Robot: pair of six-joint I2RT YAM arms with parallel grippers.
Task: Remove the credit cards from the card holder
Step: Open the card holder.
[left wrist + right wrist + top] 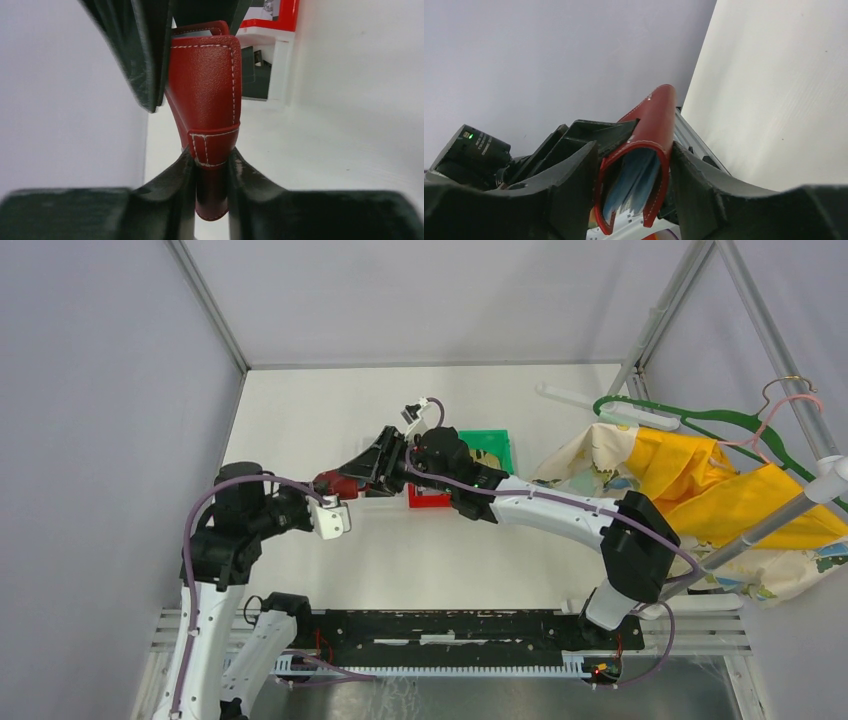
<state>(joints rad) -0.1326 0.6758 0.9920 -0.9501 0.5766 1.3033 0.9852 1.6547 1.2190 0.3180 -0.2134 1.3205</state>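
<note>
Right tool brackets card holder; blue leaves visible only here.

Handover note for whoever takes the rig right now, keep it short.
Left gripper: shut on the holder, at its stitched tab end.
Right gripper: closing on the holder's open end, fingers against both covers.
Holder: held between the two arms near the middle of the table. Blue-grey leaves show inside.
Done: holder gripped at its tab end.
Left: no card visibly out, so every card is to be pulled.
</note>
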